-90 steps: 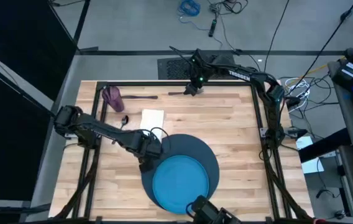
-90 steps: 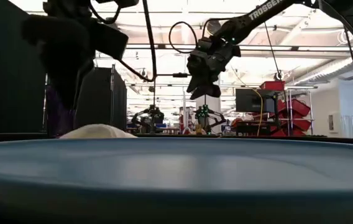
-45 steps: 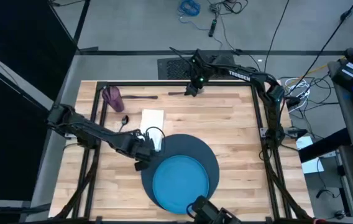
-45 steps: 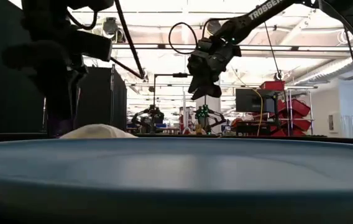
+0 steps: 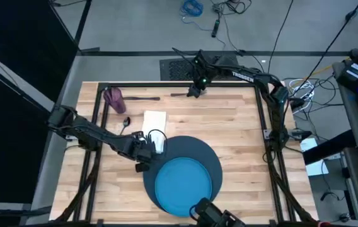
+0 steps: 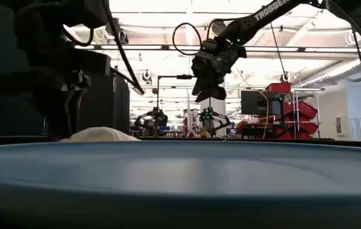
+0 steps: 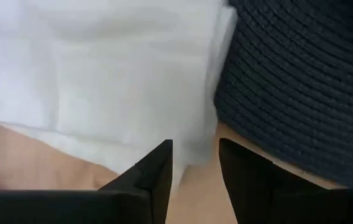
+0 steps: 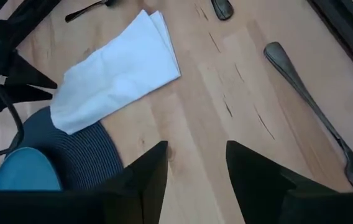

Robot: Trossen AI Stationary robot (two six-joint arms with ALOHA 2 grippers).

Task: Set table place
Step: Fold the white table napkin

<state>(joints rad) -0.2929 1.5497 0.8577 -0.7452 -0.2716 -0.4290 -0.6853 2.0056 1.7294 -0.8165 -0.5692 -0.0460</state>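
Observation:
The white folded napkin [image 5: 155,124] lies flat on the table [image 5: 236,132], and its near end reaches the dark blue mat [image 5: 207,154]. The bright blue plate [image 5: 183,183] rests on the mat's near part. My left gripper [image 5: 149,150] hangs low at the napkin's near end, open, with a finger either side of the napkin's edge [image 7: 196,149] beside the mat [image 7: 301,81]. My right gripper [image 5: 195,89] hovers open over the far edge, above a metal utensil [image 8: 307,106]. A purple cup [image 5: 113,98] and a spoon [image 5: 126,121] lie at the far left. My left gripper stands with its fingers [image 7: 158,171] at the napkin's near edge, coming down from above at a slant. I cannot tell whether they touch the cloth.
A second long utensil [image 5: 144,98] lies next to the cup by the far edge. The table's black frame [image 5: 264,107] runs round the top. Bare wood spreads over the right half. In the low view the plate's rim [image 6: 180,172] fills the foreground.
My left gripper has moved toward the table's left edge and downward, off the plate's left rim and to the napkin's near end. Plate, mat and napkin have stayed where they were.

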